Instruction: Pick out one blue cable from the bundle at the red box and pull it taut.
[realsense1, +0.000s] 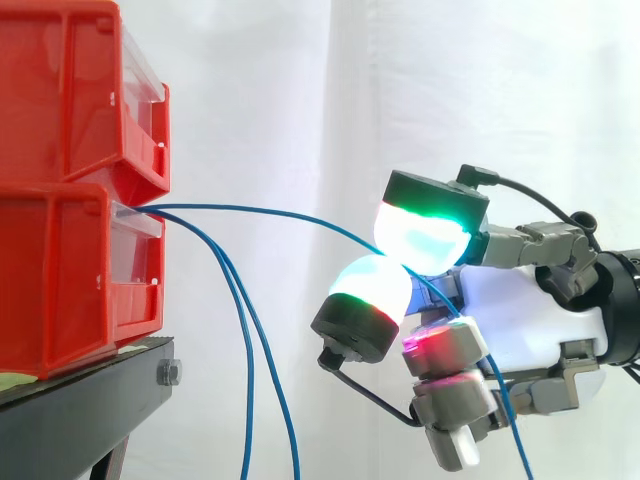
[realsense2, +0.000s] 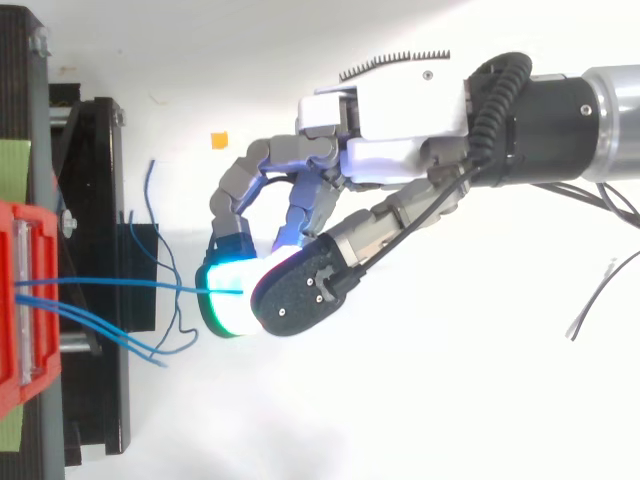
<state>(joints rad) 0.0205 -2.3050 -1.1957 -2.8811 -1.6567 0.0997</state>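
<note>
Blue cable pinched between robot hand fingertips; two other cables droop beside red bins.

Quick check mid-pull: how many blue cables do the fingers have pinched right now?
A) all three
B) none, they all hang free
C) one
C: one blue cable runs from the lower red bin into the pinch between the fingers of the hand, while the other two cables hang down loose.
</note>
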